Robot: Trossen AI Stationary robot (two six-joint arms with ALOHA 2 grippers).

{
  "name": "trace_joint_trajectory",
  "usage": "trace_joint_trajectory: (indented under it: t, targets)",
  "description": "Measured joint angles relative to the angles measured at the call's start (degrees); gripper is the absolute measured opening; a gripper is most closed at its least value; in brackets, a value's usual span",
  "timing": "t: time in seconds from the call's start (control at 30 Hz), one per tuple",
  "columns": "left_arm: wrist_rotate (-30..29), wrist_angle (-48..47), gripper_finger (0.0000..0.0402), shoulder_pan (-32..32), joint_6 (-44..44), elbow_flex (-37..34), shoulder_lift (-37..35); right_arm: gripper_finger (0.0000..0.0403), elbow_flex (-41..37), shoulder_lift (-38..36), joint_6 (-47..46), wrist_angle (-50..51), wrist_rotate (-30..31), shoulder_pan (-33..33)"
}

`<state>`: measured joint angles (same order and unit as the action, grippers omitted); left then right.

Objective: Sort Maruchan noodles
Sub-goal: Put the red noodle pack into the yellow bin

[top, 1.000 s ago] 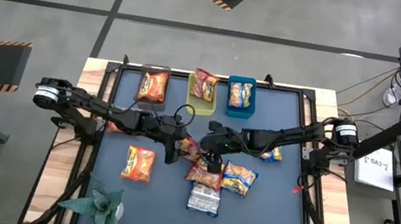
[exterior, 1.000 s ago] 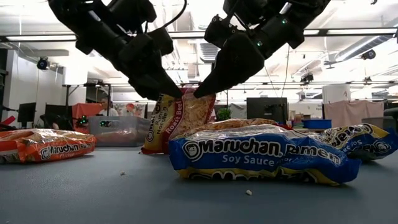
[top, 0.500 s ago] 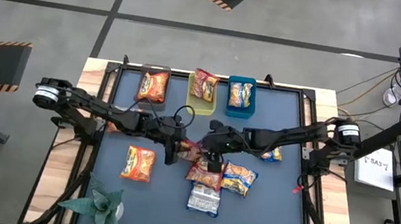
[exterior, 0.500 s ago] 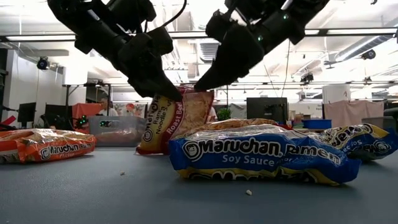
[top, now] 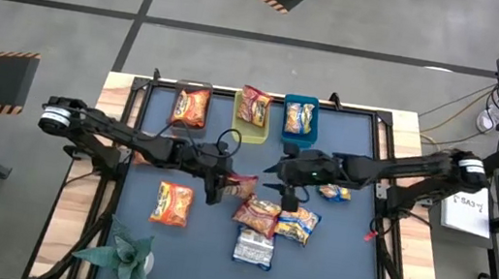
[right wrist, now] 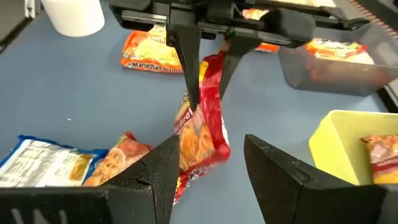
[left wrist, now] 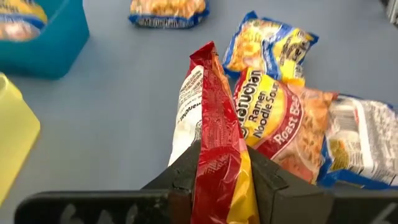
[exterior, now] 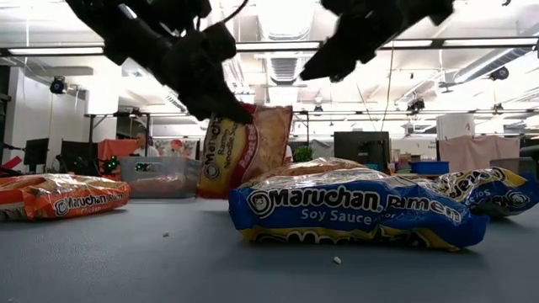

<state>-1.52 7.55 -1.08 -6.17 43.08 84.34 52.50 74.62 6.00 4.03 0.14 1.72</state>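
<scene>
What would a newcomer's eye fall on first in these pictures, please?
Mid-table, the left gripper holds a red packet pinched on edge, lifted off the blue mat. The right gripper hangs open just beside it, holding nothing. At the far edge stand grey, yellow and blue bins, each with a packet inside.

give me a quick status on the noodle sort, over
Left gripper shut on red packet, lifted off the table. Right gripper open, empty, hanging just beside it. Loose packets piled below; yellow bin path clear.
</scene>
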Motion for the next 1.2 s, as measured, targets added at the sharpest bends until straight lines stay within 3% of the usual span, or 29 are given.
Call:
trace_joint_trajectory:
  t: [0.37, 0.67, 0.87, 1.0, 1.1, 1.2]
  targets:
    - [0.1, 0.0, 0.0044, 1.6, 8.9, 5.1, -4.9, 0.0169, -12.5, -11.7, -1.9, -10.7, 0.0, -0.3]
    - [0.2, -6.4, 0.0043, 9.7, 19.7, 13.7, -4.8, 0.0169, -18.0, -15.6, -1.9, -16.3, 0.0, -0.3]
    - [4.3, -8.8, 0.0038, 18.3, 24.8, 19.2, -2.3, 0.0169, -19.0, -15.7, -1.9, -16.9, 0.0, -0.3]
    - [9.1, -10.3, 0.0038, 23.2, 23.8, 21.8, -0.9, 0.0169, -19.3, -15.5, -2.1, -17.0, 0.0, -0.2]
    - [13.9, -13.2, 0.0038, 24.4, 22.5, 22.8, -0.2, 0.0169, -19.6, -15.5, -2.4, -16.8, 0.0, -0.3]
    - [14.5, -15.1, 0.0038, 24.0, 21.9, 22.7, 0.4, 0.0169, -19.7, -15.5, -2.4, -16.9, 0.1, -0.3]
